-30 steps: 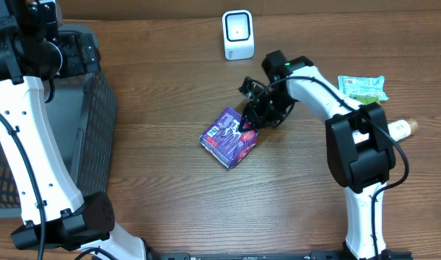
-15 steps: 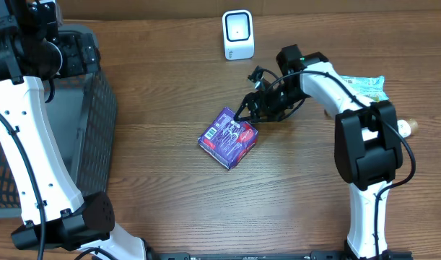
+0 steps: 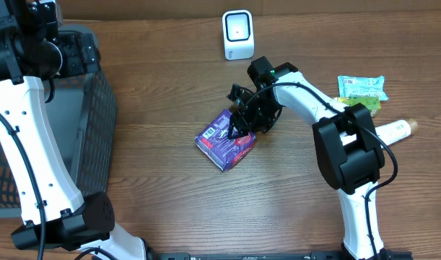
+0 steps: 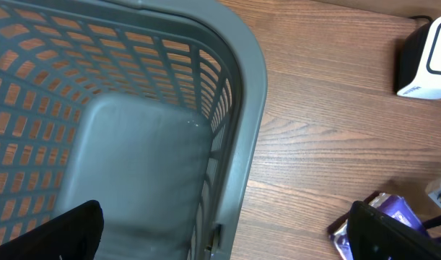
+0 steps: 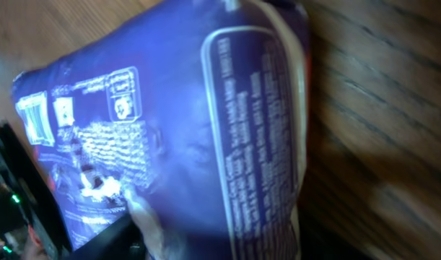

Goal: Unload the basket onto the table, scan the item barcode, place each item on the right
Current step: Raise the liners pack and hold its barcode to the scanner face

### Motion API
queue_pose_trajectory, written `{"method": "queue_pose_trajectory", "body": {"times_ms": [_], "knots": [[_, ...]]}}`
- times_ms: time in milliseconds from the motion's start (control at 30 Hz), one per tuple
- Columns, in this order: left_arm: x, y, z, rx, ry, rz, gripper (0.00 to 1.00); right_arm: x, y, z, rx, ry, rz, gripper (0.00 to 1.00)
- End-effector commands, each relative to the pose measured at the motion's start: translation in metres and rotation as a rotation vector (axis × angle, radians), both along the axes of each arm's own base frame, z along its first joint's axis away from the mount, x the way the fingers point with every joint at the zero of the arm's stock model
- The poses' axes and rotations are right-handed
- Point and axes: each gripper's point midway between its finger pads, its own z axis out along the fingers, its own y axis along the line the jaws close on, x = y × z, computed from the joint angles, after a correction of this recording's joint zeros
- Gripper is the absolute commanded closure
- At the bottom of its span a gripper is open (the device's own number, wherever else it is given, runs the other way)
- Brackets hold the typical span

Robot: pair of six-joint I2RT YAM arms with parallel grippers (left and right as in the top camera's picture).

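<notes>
Pack (image 3: 219,141) looks light and squashy, so pinch its edge; you can't tell if right pincer (image 3: 238,129) grips it.

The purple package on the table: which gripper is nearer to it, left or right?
Right. The right gripper is directly at the far edge of the purple package. The left gripper hangs above the grey basket, well off to the package's left.

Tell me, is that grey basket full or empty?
Empty, as far as shown: the basket shows only bare grey floor in the left wrist view.
</notes>
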Motion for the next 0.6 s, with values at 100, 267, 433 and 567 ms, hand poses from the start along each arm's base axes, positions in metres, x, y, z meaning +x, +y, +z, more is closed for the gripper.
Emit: {"method": "queue_pose_trajectory", "body": {"times_ms": [100, 267, 433, 567], "knots": [[0.0, -0.004, 0.003, 0.005, -0.01, -0.025, 0.0, -0.004, 0.005, 0.0, 0.035, 0.09, -0.063, 0.55], [0.0, -0.004, 0.003, 0.005, -0.01, -0.025, 0.0, -0.009, 0.01, 0.006, 0.066, 0.138, -0.082, 0.66], [0.0, -0.005, 0.003, 0.005, -0.01, -0.025, 0.0, -0.008, 0.008, 0.007, 0.062, 0.166, -0.12, 0.73], [0.0, -0.004, 0.003, 0.005, -0.01, -0.025, 0.0, -0.002, 0.003, 0.015, 0.069, 0.192, -0.159, 0.78]]}}
